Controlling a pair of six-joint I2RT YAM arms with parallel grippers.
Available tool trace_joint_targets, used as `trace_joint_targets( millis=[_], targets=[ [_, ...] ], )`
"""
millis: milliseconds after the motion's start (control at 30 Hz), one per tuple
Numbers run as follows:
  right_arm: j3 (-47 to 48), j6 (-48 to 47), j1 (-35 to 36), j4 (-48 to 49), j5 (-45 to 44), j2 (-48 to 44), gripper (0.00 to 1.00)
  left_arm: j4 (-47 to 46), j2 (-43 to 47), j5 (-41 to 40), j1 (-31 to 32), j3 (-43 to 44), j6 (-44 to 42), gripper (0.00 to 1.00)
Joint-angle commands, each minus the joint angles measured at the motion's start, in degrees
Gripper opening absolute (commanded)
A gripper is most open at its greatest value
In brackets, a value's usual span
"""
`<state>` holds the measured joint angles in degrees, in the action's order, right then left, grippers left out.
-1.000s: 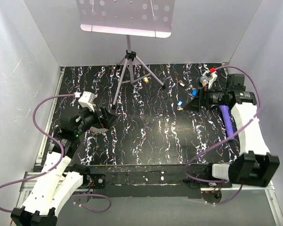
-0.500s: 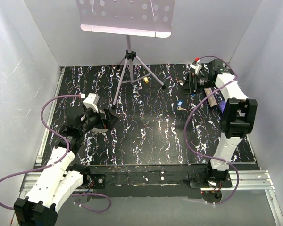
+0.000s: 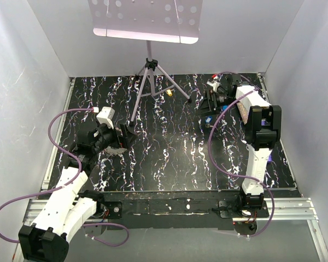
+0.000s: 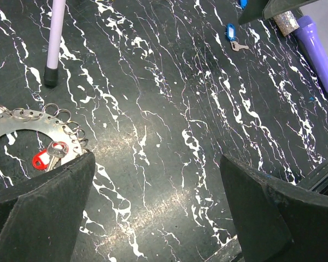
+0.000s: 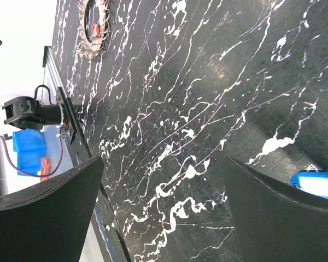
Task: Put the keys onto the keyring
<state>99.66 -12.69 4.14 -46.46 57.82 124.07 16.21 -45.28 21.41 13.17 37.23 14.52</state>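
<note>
Left arm angled forward low, left gripper (image 3: 122, 137) pointing right with jaws spread wide, gripping nothing; right arm extended far forward, wrist turned left, right gripper (image 3: 210, 103) jaws likewise spread wide and gripping nothing.

**A:** How is the light from above?

**B:** Bright and even. The white walls (image 3: 33, 82) throw it back, and shadows barely show on the black table (image 3: 169, 158).

**A:** Any glare?

**B:** In the left wrist view a pale sheen lies across the middle of the table, and the metal keyring (image 4: 22, 120) shines. In the right wrist view the upper left corner is washed out to plain white.

**A:** And sharpness?

**B:** The table's white veins are crisp in both wrist views. The near fingers (image 4: 38, 213) are dark, soft-edged shapes without detail. The blue key tag (image 5: 317, 183) at the right wrist view's edge looks sharp.
</note>
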Motion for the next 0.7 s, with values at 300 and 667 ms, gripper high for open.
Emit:
trace_joint_targets(
  millis=[300, 667],
  targets=[
    [2.7, -0.9, -3.2, 0.3, 1.5, -9.9, 0.98, -2.8, 1.1, 3.7, -1.1, 1.2, -0.1, 0.98],
    [-17.4, -0.9, -8.3, 0.3, 1.5, -35.6, 0.98, -21.0, 4.2, 16.7, -1.2, -3.2, 21.0, 0.98]
  ],
)
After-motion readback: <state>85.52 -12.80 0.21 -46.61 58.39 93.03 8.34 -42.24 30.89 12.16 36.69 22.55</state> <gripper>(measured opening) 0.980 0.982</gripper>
